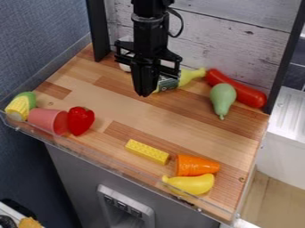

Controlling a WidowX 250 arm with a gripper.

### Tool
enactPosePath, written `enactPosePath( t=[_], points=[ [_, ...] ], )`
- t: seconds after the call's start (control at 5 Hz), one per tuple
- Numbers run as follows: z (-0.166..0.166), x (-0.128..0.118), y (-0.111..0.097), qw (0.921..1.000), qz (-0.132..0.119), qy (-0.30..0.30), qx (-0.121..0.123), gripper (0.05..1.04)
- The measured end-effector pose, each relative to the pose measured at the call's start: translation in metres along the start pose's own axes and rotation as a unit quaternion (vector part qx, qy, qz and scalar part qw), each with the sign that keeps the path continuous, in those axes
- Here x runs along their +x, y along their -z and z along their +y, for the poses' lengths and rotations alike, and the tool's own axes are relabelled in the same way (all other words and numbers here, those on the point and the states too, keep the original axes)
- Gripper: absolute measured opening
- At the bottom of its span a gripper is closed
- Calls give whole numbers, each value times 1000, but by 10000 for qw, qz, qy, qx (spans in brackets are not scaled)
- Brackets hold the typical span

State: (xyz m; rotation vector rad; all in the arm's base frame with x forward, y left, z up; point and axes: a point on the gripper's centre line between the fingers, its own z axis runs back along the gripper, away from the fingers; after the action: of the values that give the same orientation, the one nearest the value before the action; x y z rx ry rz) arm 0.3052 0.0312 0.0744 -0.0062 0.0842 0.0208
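Your gripper [145,94] hangs over the back part of the wooden table [134,113], pointing down, its fingers closed together. Just behind it, partly hidden, you have a yellow-green bottle [189,76] with a dark green label. It lies on its side near the whitewashed back board [250,46], its neck pointing right in the view; you cannot tell whether the gripper touches it. On the other side of the gripper, a white thing [124,67] shows in part.

To the right of the bottle, a long red sausage [245,93] lies at a slant along the back board, with a green pear [223,97] in front of it, its narrow end toward you.

Near the left end, you see a yellow corn cob [19,106] with green on it, a pink cup [46,118] tipped on its side, and a red pepper [81,120] at the cup's mouth. Toward the front right lie a yellow block [147,152], an orange carrot piece [195,165] and, just in front of that, a yellow banana [193,184]. A clear rim runs along your table's front edge.
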Motion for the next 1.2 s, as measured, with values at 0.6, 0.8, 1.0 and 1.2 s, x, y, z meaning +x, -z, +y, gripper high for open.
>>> enactPosePath(
  t=[0.6, 0.8, 1.0, 1.2],
  points=[
    [-57, 49, 8, 9751, 10, -2217, 9, 260],
    [-83, 63, 7, 9701, 31, -2429, 31, 496],
    [-110, 68, 4, 9772, 28, -2123, 52, 795],
    [-127, 67, 5, 9881, 42, -1532, 92, 996]
  ],
)
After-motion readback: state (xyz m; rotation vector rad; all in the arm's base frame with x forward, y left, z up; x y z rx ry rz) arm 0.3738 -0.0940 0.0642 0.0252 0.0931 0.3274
